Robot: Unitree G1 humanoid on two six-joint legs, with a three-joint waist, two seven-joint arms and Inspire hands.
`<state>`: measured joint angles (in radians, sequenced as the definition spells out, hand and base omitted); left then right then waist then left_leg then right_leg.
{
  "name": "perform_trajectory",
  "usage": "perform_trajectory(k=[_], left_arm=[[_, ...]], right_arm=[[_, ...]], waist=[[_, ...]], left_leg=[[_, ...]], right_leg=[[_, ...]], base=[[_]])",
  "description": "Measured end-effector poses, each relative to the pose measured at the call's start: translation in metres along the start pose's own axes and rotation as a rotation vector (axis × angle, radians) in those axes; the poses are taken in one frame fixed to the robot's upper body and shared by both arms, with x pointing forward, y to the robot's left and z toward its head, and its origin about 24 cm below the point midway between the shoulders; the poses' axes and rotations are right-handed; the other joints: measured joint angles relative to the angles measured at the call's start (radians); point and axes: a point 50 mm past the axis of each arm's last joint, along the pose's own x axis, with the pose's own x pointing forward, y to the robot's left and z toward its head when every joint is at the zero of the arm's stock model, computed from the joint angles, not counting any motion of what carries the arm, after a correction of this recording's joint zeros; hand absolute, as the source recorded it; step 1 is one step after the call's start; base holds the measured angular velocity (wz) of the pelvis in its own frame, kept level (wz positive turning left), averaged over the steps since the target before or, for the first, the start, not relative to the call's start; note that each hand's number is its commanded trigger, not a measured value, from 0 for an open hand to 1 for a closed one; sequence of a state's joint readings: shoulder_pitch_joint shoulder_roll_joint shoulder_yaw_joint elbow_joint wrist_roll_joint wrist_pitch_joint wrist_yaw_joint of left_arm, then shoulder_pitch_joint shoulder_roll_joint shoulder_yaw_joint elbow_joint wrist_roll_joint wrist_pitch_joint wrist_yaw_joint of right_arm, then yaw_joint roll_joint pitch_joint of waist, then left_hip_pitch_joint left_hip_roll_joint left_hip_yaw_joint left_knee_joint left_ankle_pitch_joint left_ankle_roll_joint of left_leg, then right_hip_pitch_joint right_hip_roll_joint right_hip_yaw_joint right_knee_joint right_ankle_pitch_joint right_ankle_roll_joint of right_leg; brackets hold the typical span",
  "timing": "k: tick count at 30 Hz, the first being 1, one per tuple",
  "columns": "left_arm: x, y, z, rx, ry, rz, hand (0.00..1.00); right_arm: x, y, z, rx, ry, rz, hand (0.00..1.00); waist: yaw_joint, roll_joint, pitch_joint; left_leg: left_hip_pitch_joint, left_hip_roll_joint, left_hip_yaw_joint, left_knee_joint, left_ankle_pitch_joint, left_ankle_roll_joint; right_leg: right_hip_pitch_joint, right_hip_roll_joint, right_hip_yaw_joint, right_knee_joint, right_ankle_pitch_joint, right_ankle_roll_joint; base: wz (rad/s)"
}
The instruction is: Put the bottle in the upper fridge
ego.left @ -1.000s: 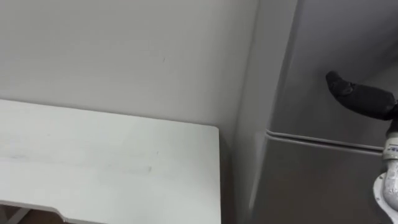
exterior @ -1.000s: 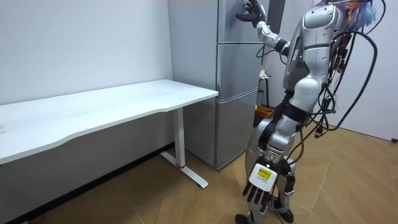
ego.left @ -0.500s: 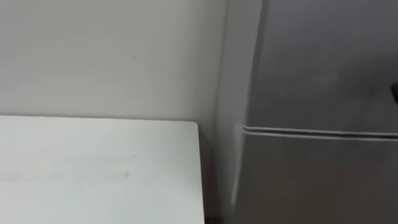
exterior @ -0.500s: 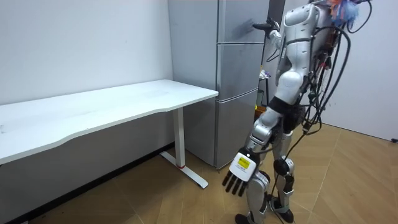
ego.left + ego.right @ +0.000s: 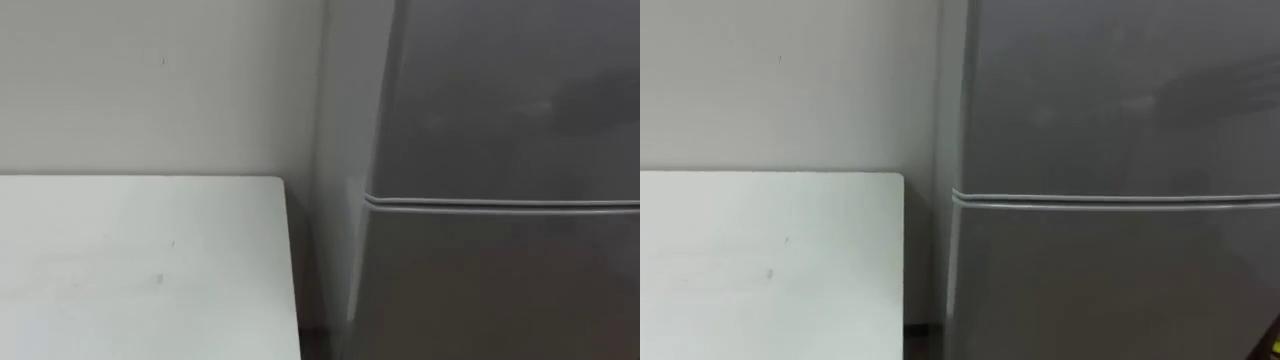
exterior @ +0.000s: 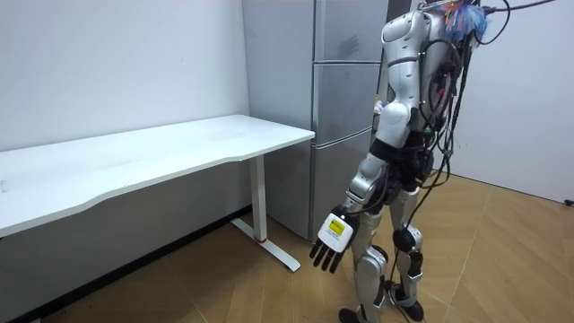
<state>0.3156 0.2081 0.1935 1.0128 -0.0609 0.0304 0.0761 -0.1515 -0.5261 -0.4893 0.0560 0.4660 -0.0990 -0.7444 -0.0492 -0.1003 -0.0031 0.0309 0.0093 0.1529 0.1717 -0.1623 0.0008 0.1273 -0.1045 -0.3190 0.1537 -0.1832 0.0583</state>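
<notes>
You cannot tell where the bottle is, nor which way it points. Your head looks at the grey fridge point(image 5: 345, 120) with both doors closed: the upper door point(image 5: 510, 110) sits above the lower door point(image 5: 500, 290), and a level seam point(image 5: 500, 203) runs left to right between them. The fridge's left side stands just beside the right edge of the white table point(image 5: 130, 270), with a narrow dark gap between the two, and the pale wall point(image 5: 150, 80) rises at the table's far edge. In the room view the robot stands upright close to the fridge front on the wood floor point(image 6: 511, 260), which lies open toward the room view's right. Your left hand point(image 6: 328, 247) hangs low by the thigh, fingers straight and spread, pointing down, holding nothing
</notes>
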Motion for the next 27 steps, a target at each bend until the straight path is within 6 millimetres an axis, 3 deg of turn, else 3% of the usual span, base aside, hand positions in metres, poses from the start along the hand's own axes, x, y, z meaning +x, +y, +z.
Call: perform_trajectory(k=[5,7,13,17,22,27], left_arm=[[-0.002,-0.004,-0.008,-0.053,0.031,0.011,0.0],[-0.002,-0.009,-0.01,-0.075,0.038,0.012,0.0],[-0.002,-0.014,-0.012,-0.12,0.059,0.034,0.0],[-0.001,-0.016,-0.006,-0.117,0.041,0.029,0.0],[-0.001,-0.03,0.002,-0.104,0.023,-0.012,0.0],[-0.002,-0.041,0.001,-0.11,0.024,-0.043,0.0]], right_arm=[[-0.008,-0.022,-0.017,-0.06,0.067,-0.036,0.0],[-0.017,-0.039,-0.034,-0.112,0.131,-0.056,0.0],[-0.054,-0.085,-0.083,-0.213,0.367,-0.162,0.0],[-0.074,-0.099,-0.107,-0.307,0.468,-0.165,0.0],[-0.134,-0.117,-0.154,-0.436,0.724,-0.102,0.0],[-0.18,-0.146,-0.182,-0.578,0.922,-0.067,0.0]], waist=[[0.0,0.019,-0.0032],[0.0,0.026,0.0009],[0.003,0.042,0.0028],[-0.002,0.052,0.0039],[0.003,0.058,0.0032],[0.002,0.078,-0.0009]], left_leg=[[0.022,0.001,0.025,-0.011,0.0,0.0],[0.035,0.001,0.029,-0.02,0.0,0.0],[0.033,0.004,0.041,-0.017,0.0,-0.001],[0.029,0.004,0.042,-0.013,-0.001,0.001],[0.03,0.004,0.043,-0.012,-0.002,0.0],[0.035,0.003,0.041,-0.012,-0.005,0.001]], right_leg=[[0.005,0.0,0.03,0.0,0.0,0.0],[0.014,0.001,0.037,-0.001,0.0,0.0],[0.007,0.002,0.049,0.0,0.0,0.0],[0.003,0.002,0.066,0.004,0.0,0.0],[0.002,0.002,0.066,0.004,0.0,0.0],[0.009,0.001,0.066,0.002,0.0,0.0]], base=[[-0.15],[-0.09],[-0.07],[-0.05],[0.0],[0.02]])
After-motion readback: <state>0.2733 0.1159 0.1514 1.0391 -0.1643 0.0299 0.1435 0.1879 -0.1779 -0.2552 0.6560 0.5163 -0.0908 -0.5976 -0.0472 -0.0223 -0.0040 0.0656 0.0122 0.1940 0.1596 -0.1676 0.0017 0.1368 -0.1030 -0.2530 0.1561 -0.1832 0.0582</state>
